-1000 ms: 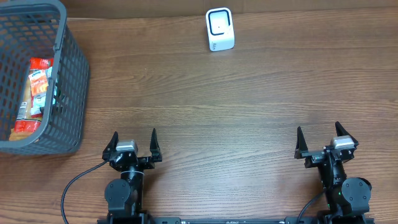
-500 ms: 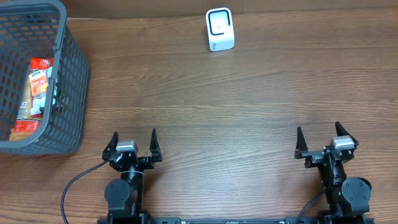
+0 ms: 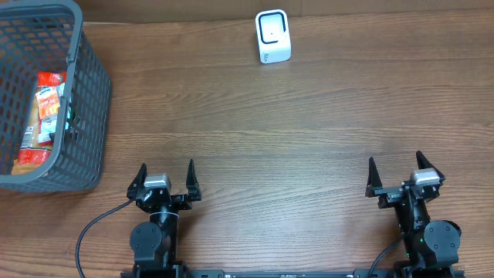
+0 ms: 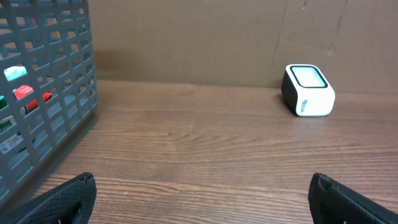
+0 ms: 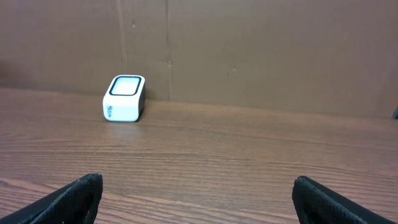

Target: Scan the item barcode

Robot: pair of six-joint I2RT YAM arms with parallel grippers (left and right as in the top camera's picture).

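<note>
Left gripper (image 3: 166,174) and right gripper (image 3: 395,174) sit well apart at the near edge of a wood-grain table (image 3: 293,123), both pincers released and holding nothing. A wide run of board separates them from the white, rounded box scanner (image 3: 273,35) at the far edge. The red-and-white packet (image 3: 46,100) lies inside the grey plastic lattice basket (image 3: 89,116) at far left. The packet's print and the scanner's blue lettering are too small to read.

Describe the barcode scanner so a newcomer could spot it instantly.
Follow the far edge of the wooden table, right of the basket. The scanner stands alone there: a small white box with a dark-framed window, unlike the grey mesh basket.
</note>
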